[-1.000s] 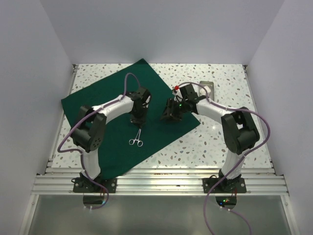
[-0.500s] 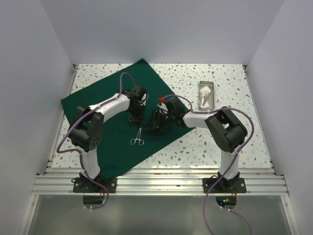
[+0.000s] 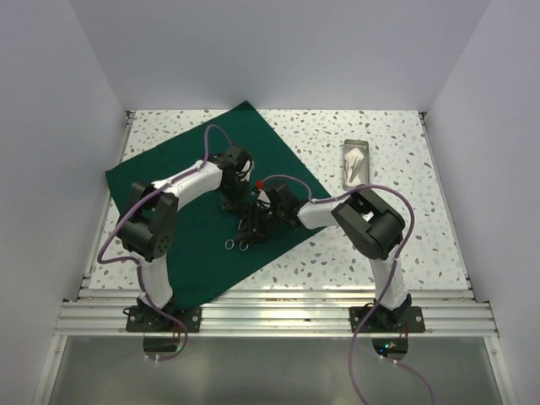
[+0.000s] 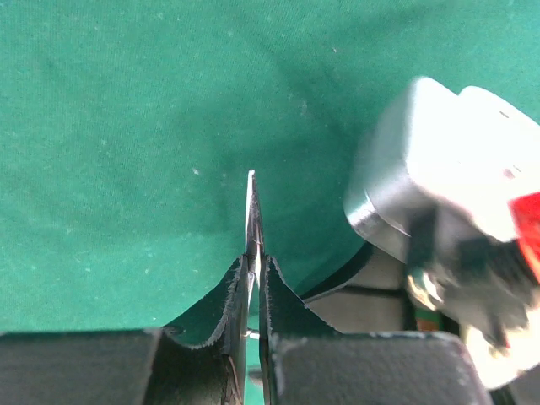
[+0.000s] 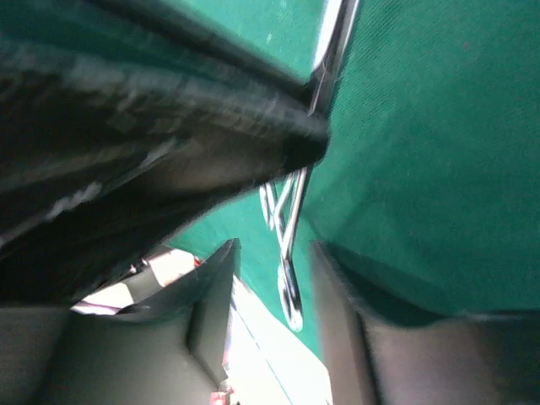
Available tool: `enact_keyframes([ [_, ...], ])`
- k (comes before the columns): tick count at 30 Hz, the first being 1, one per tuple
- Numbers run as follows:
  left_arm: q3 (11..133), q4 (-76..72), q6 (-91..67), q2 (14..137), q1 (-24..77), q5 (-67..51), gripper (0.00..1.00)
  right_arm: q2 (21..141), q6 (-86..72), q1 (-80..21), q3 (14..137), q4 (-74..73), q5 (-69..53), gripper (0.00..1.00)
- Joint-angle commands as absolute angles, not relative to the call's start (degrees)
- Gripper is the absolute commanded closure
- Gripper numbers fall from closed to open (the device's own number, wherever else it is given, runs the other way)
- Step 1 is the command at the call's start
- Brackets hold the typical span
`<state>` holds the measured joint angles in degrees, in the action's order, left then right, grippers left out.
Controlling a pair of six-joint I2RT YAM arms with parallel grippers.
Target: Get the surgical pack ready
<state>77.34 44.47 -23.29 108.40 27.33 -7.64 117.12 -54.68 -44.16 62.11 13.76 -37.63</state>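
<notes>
The dark green cloth (image 3: 160, 181) lies spread flat on the table. My left gripper (image 3: 238, 205) is shut on the tip end of steel forceps (image 3: 235, 245), whose ring handles are held above the cloth toward the near side. In the left wrist view the thin steel tip (image 4: 251, 202) sticks out past the closed left gripper (image 4: 254, 263). My right gripper (image 3: 251, 230) is low beside the left one. In the right wrist view it (image 5: 272, 249) is open, with the forceps' ring handles (image 5: 289, 291) between its fingers, not clamped. The silver tray (image 3: 368, 148) holds white pads (image 3: 355, 164).
The tray stands on the speckled table at the back right, off the cloth. The right arm's wrist (image 4: 439, 169) crowds close to the left gripper. White walls enclose the table on three sides.
My right arm has swung left and nearer, from the cloth's right part to the forceps' handles. The left gripper has stayed put, still holding the forceps.
</notes>
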Motion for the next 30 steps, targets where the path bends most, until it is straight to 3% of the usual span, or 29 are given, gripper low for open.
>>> enact_keyframes([
  [1, 77.0, 43.3, -23.6, 105.1, 26.5, -9.1, 1.0, 119.1, -57.1, -44.6, 64.3, 17.1, -37.4, 0.6],
  [7, 75.1, 42.1, -23.9, 102.9, 24.7, -9.8, 1.0, 119.5, -55.1, -44.6, 65.7, 14.2, -38.3, 1.0],
  [9, 75.4, 42.1, -24.0, 102.3, 23.5, -10.3, 0.98, 119.1, -52.8, -44.5, 66.5, 12.4, -38.6, 1.0],
  [10, 75.9, 42.4, -24.0, 101.3, 23.1, -10.2, 0.75, 118.2, -52.0, -44.4, 67.0, 9.8, -38.4, 1.0],
  [11, 76.3, 42.5, -24.0, 100.6, 22.6, -9.9, 0.62, 117.7, -50.7, -44.3, 67.5, 8.2, -38.4, 1.0],
  [14, 78.3, 43.5, -23.8, 97.7, 19.8, -8.4, 0.31, 115.5, -44.8, -42.7, 70.1, 0.2, -37.4, 1.0],
  [17, 81.2, 45.3, -23.6, 95.2, 17.3, -6.9, 0.11, 114.0, -39.8, -39.5, 73.0, -8.9, -36.7, 1.0],
  [23, 83.8, 45.7, -23.5, 90.9, 15.5, -0.7, 0.05, 111.6, -28.9, -29.5, 82.6, -26.6, -32.3, 1.0],
  [30, 77.2, 42.6, -22.4, 88.8, 15.0, -2.3, 0.09, 117.9, -14.3, -13.7, 111.1, -56.8, -13.1, 1.0],
])
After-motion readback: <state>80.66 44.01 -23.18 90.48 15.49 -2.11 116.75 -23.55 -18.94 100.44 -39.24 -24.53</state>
